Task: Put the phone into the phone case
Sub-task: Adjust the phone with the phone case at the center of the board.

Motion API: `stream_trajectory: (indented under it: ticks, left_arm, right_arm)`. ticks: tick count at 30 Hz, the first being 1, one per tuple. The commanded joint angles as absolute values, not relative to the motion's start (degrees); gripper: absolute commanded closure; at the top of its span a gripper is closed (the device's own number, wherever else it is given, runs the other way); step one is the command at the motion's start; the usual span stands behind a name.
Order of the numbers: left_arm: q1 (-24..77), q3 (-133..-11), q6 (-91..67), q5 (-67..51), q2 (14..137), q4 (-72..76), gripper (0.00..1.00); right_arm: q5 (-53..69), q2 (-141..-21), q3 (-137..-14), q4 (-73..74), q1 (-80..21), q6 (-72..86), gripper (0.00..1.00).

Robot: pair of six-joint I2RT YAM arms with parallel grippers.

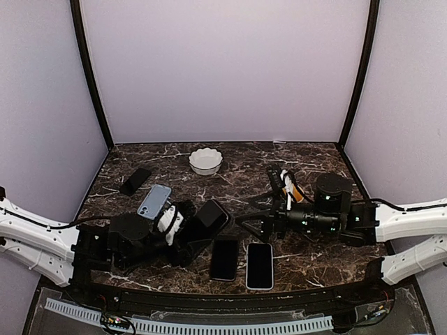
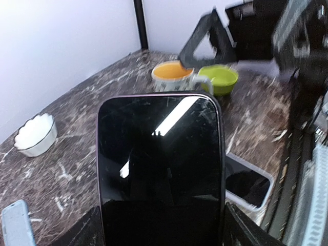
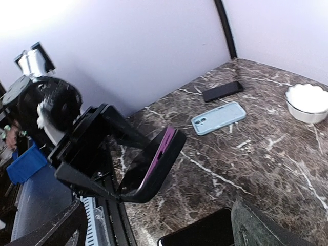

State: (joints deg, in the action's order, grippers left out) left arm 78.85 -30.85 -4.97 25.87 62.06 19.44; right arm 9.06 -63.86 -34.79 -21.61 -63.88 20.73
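My left gripper [image 1: 187, 225] is shut on the phone [image 1: 211, 219], holding it tilted up off the table. In the left wrist view its dark glass screen [image 2: 161, 164] fills the middle, with my fingers [image 2: 245, 229] on both long sides. From the right wrist view the phone shows a purple edge [image 3: 163, 154], and a black phone case [image 3: 154, 177] wraps its back and lower end. My right gripper [image 1: 253, 222] is open just to the right of the phone, with nothing between its fingers [image 3: 266, 225].
A black phone [image 1: 225, 258] and a white-rimmed phone [image 1: 259, 265] lie at the near edge. A light blue case [image 1: 154, 201] and another black phone [image 1: 135, 181] lie to the left. A white bowl [image 1: 205, 160] stands at the back, and cups [image 1: 288, 183] at the right.
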Motion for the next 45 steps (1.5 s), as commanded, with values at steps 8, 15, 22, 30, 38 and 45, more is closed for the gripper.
stream_trajectory:
  ticks: [8, 15, 22, 30, 38, 45]
  left_arm:
    - [78.85, -37.96, 5.11, 35.17, 77.92, 2.27, 1.0]
    - [73.98, -39.37, -8.17, 20.2, 81.52, -3.0, 1.0]
    - [65.94, -39.93, -22.21, 20.4, 82.96, -9.18, 1.0]
    - [61.67, -43.19, -29.65, 18.48, 89.29, -12.28, 0.78]
    - [60.83, -43.25, -28.96, 15.5, 82.45, -14.49, 0.33]
    - [57.28, -38.12, -29.66, 13.97, 73.89, -19.08, 0.19]
  right_arm:
    - [4.71, -73.4, -44.2, -4.92, -59.43, 26.54, 0.02]
    - [5.49, -78.47, -46.29, -4.75, -58.54, 28.76, 0.02]
    - [7.89, -83.19, -49.9, -3.81, -58.54, 29.27, 0.02]
    - [7.36, -88.41, -52.54, -4.28, -58.62, 33.76, 0.02]
    - [4.08, -92.86, -54.62, -2.04, -61.11, 37.08, 0.1]
    - [4.14, -99.01, -58.75, -3.33, -63.91, 38.59, 0.15]
